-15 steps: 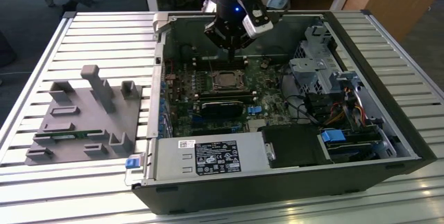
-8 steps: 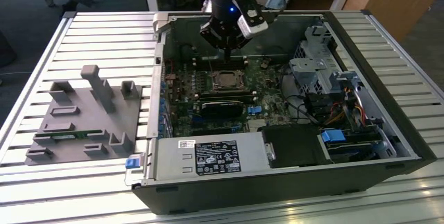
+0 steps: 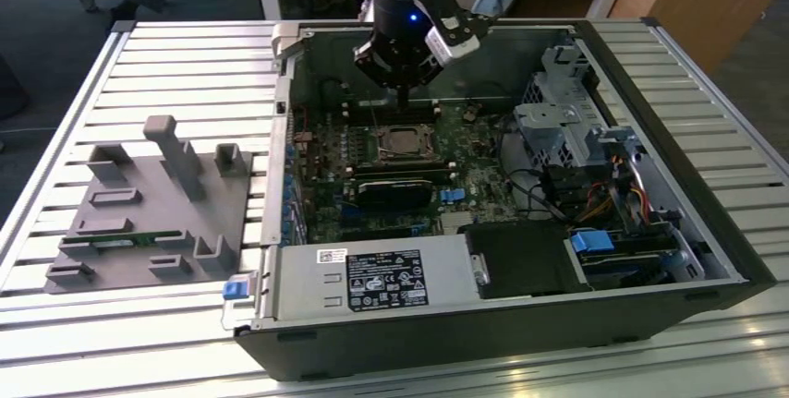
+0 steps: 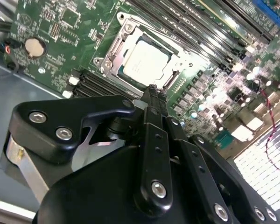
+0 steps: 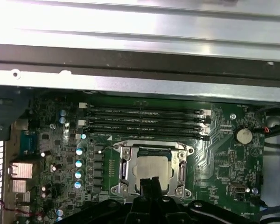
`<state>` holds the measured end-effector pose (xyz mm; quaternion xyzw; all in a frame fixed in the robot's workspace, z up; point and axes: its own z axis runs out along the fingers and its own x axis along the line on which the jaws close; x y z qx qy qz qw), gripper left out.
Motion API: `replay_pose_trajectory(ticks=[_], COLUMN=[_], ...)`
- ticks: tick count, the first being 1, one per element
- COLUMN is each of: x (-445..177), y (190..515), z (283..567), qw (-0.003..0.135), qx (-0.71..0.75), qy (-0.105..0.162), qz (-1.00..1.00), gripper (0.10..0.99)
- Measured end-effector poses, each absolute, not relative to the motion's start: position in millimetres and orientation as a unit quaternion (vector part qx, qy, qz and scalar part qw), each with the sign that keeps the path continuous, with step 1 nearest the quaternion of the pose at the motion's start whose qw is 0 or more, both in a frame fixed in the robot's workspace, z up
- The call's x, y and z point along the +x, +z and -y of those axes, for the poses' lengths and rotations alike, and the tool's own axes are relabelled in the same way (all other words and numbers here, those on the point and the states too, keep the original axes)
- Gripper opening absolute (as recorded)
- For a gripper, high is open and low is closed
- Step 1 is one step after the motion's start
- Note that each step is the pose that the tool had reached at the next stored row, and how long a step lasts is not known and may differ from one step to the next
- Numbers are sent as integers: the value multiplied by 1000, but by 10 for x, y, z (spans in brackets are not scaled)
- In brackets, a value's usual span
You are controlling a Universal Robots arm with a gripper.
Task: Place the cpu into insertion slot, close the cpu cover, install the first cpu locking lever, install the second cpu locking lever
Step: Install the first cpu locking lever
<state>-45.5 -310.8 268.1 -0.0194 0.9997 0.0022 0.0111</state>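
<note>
The open computer case (image 3: 493, 338) is lying on its side on the slatted counter (image 3: 185, 75), and its walls are boxing in the board on all sides, so the way in is from above. In the exterior view, a drive cage (image 3: 555, 121) is crowding the board on that view's right, a black finned block (image 3: 397, 186) is sitting just in front of the socket, and the power supply (image 3: 370, 278) is taking up the near edge. A grey fixture (image 3: 148, 218) is standing on the counter close beside the case, on the exterior view's left. Around the socket the board is lying low and flat. The long memory slots (image 5: 144, 119) are running beside one edge of it, between the socket and the case wall. The cpu (image 5: 152, 171) is sitting inside the insertion slot (image 5: 151, 152), its silver top showing through the window of the cpu cover (image 5: 125, 168), which is lying down flat around it. The pincer (image 4: 151, 91) is hanging over the socket's edge. Its fingers are pressing together into one narrow tip and are carrying nothing. The tip is pointing at the frame's rim just beside the chip, but I cannot tell whether it is touching the metal.
</note>
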Motion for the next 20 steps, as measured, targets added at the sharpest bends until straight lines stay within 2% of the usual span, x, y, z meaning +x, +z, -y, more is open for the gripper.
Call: replay_pose_trajectory(ticks=[20], x=[-605], y=[2677], z=[3108], qw=[11], qx=[-26], qy=[2], qz=[-1000], gripper=[106])
